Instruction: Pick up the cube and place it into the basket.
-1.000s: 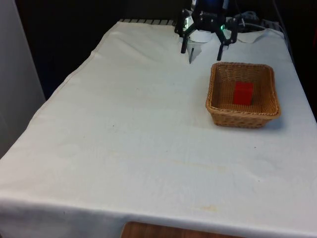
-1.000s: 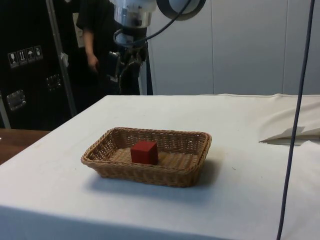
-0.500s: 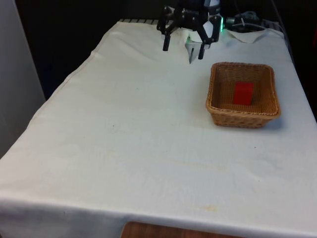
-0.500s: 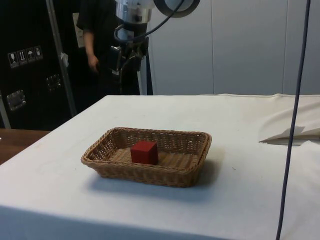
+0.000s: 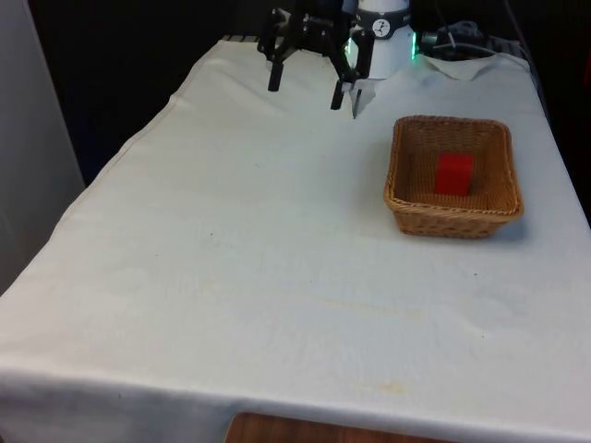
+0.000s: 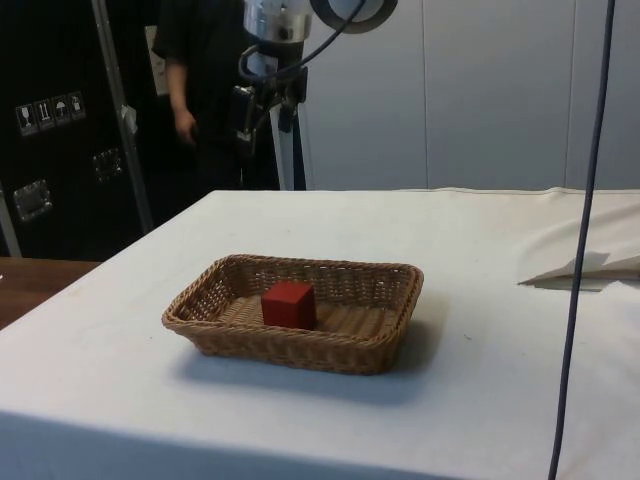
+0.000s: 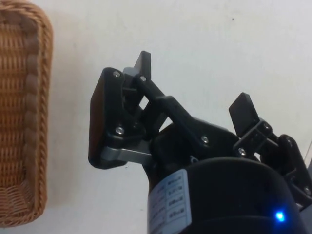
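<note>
The red cube (image 5: 453, 173) lies inside the woven basket (image 5: 399, 175), upright near its middle; the side view shows the cube (image 6: 289, 304) resting on the floor of the basket (image 6: 290, 348). My gripper (image 5: 307, 92) hangs open and holds nothing, above the cloth at the far end of the table, off to the front view's left of the basket. In the side view the gripper (image 6: 262, 125) is high behind the basket. The wrist view has the spread gripper (image 7: 194, 83) over bare cloth with the basket's rim (image 7: 39, 122) beside it.
A person in dark clothes (image 6: 195, 90) stands behind the table near the arm. Folded white cloth (image 6: 580, 268) lies on the table to one side. A cable (image 6: 580, 250) hangs in front of the side camera.
The open gripper has swung towards the front view's left, away from the basket, and turned. The cube has stayed still in the basket.
</note>
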Robot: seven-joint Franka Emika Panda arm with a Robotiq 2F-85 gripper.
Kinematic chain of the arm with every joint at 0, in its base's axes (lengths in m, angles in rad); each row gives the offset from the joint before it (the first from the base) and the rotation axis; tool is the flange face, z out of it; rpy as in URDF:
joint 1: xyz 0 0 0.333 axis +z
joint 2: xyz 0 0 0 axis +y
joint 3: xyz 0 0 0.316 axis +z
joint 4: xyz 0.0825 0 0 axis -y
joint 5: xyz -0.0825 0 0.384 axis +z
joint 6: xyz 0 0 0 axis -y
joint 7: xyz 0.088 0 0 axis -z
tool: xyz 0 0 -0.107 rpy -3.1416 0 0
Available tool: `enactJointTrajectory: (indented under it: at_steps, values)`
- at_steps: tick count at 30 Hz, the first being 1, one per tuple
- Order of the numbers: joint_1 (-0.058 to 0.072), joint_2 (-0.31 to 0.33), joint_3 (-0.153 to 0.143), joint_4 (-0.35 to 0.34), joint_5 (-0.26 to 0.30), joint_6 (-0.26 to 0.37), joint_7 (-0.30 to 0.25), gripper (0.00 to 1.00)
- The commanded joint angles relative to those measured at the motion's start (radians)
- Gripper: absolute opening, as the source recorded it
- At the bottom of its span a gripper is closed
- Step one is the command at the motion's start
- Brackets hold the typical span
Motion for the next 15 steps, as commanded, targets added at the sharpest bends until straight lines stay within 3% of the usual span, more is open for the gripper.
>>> enactJointTrajectory:
  at_steps: [1, 2, 10, 11, 12, 15]
  values:
    - [0.0, 0.0, -0.004, 0.0, 0.0, 0.0, -0.003, 1.0]
    - [-0.006, 0.005, -0.003, -0.003, 0.021, 0.013, -0.022, 1.0]
    - [-0.014, 0.015, -0.042, -0.004, 0.027, 0.026, -0.044, 1.0]
    - [-0.007, 0.012, -0.051, 0.0, 0.001, 0.016, -0.023, 1.0]
    - [-0.014, 0.017, -0.046, -0.003, 0.028, 0.028, -0.046, 1.0]
    - [-0.017, 0.022, -0.059, -0.003, 0.03, 0.032, -0.053, 1.0]
